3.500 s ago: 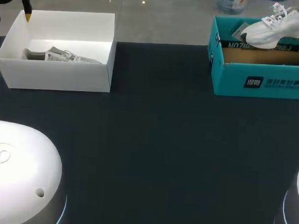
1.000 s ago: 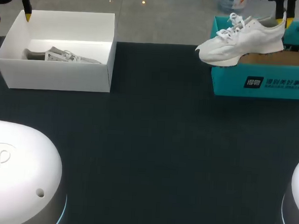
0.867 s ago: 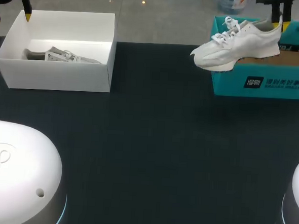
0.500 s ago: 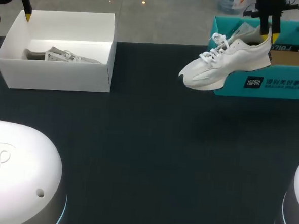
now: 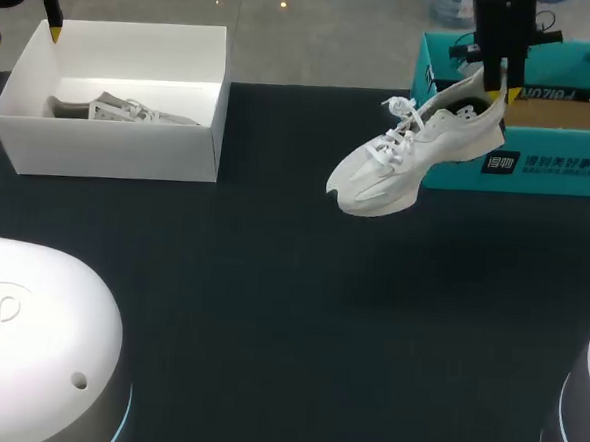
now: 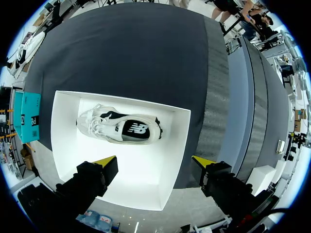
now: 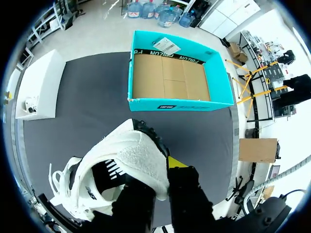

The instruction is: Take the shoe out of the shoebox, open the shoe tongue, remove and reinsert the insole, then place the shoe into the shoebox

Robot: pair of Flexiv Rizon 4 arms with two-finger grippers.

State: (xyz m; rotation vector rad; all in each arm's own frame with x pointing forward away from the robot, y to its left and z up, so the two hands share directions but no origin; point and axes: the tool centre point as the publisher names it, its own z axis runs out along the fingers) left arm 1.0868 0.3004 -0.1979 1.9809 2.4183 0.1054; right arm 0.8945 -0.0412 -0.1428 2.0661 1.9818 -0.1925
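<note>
Shoe [image 5: 409, 158] hangs toe-down above table [image 5: 291, 281], just off teal shoebox [image 5: 559, 167] front left corner. Right gripper [image 5: 496, 90] clamped on heel. Left gripper [image 6: 154, 161] spread wide, empty, over white box [image 5: 119, 150] at table's far left corner. Best: level sole, set down mid-table, well off both boxes; release only once flat.

The white shoe [image 5: 409, 153], at upper centre-right of the head view, is made of soft cloth: a nubbly knit is seen at the heel, smoother panels along the side, and woven laces. The teal shoebox [image 5: 568, 183] at upper right is matt printed cardboard, its floor left as bare brown card. The white box [image 5: 119, 150] at upper left is smooth card with a faint sheen. The tabletop [image 5: 289, 311] is dark and matt. The right arm's fingers [image 7: 187, 194] are matt black, tipped in yellow. The arm bases [image 5: 28, 335] at the lower corners are glossy white plastic.
</note>
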